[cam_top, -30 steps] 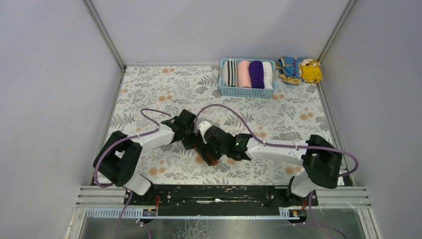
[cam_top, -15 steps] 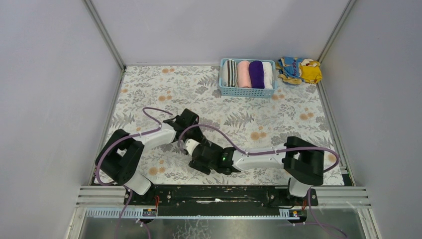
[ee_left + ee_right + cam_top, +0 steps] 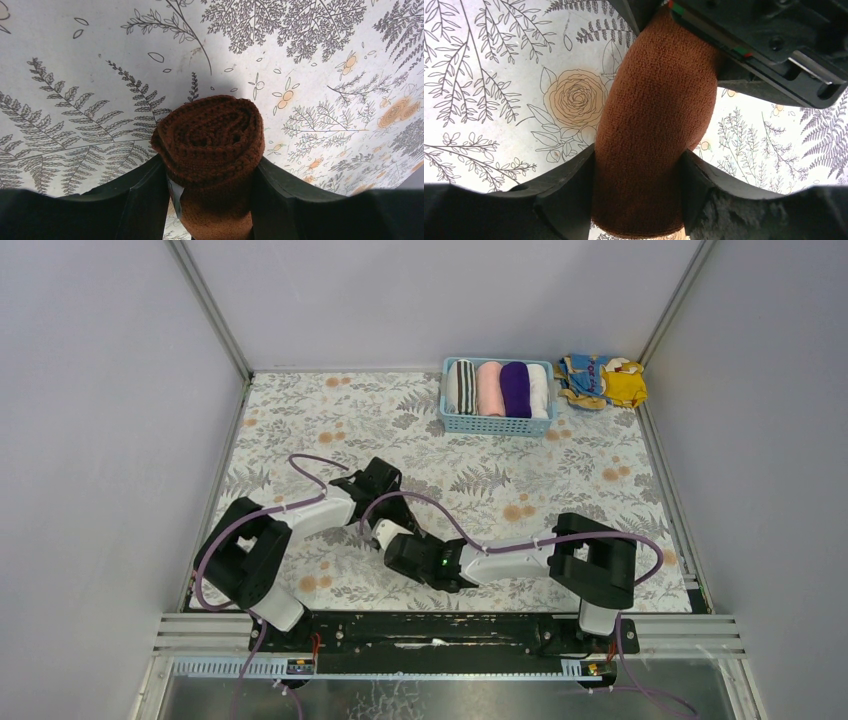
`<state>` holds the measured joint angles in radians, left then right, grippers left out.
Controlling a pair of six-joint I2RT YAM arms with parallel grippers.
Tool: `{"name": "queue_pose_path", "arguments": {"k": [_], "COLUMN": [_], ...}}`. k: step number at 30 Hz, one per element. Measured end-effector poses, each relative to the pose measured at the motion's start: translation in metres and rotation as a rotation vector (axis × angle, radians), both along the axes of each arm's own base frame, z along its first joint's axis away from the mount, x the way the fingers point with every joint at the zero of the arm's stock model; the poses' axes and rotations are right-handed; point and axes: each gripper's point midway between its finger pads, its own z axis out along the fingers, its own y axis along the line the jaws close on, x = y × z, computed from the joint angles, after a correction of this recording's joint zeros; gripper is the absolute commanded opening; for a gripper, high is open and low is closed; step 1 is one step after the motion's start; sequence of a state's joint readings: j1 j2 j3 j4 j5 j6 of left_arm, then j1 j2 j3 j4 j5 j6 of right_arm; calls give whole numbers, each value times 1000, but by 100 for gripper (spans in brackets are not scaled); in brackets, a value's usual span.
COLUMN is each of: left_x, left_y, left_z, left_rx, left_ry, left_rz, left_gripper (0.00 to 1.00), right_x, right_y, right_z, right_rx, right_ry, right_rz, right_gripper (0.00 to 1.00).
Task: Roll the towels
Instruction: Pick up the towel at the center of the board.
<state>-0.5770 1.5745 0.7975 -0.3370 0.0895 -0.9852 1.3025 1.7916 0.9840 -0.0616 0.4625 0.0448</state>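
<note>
Since a second ago the right arm (image 3: 510, 552) has folded in toward the near edge of the counter (image 3: 300, 430). Its elbow now sits closer to the middle, and its wrist is drawn nearer and leftward under the left arm's wrist.

The rust-brown towel (image 3: 210, 145) is a tight roll held between both arms, by the near edge a little left of the middle. From above it is hidden beneath the two wrists.

The left gripper (image 3: 210, 170) is closed on one end of the roll, a finger pressed to each side and the spiral end facing outward. The right gripper (image 3: 638, 155) clasps the roll across its body, both fingers flush against the cloth, with the left gripper's black body at the roll's other end. Whether the roll touches the counter I cannot tell.

The purple towel (image 3: 515, 388) lies rolled in the blue basket (image 3: 497, 425) at the far edge toward the right corner, between a pink towel (image 3: 489, 388) and a white towel (image 3: 538, 390), with a striped towel (image 3: 461, 387) at the left end. A yellow-and-blue patterned cloth (image 3: 603, 380) lies crumpled in the far right corner.
</note>
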Motion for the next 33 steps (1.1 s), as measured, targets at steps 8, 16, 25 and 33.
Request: {"name": "queue_pose_path", "arguments": {"k": [8,16,25,33], "left_x": [0,-6,77,61], "left_y": [-1,8,106,176], "left_z": [1,10,134,200], "left_rx": [8,28,69,247], "left_ry": [-2,15,-290,-502], "left_rz": [-12,-16,206,271], "left_gripper": [54,66,74,86], "right_x": [-3,-14,8,101], "right_y": [-6,-15,-61,-81], "right_z": [-3,2,21,103], "right_rx": [22,95,45,82], "right_ry": [44,133,219,42], "right_rz": [-67,-84,-198,-369], "right_gripper": [31,9,2,1]}}
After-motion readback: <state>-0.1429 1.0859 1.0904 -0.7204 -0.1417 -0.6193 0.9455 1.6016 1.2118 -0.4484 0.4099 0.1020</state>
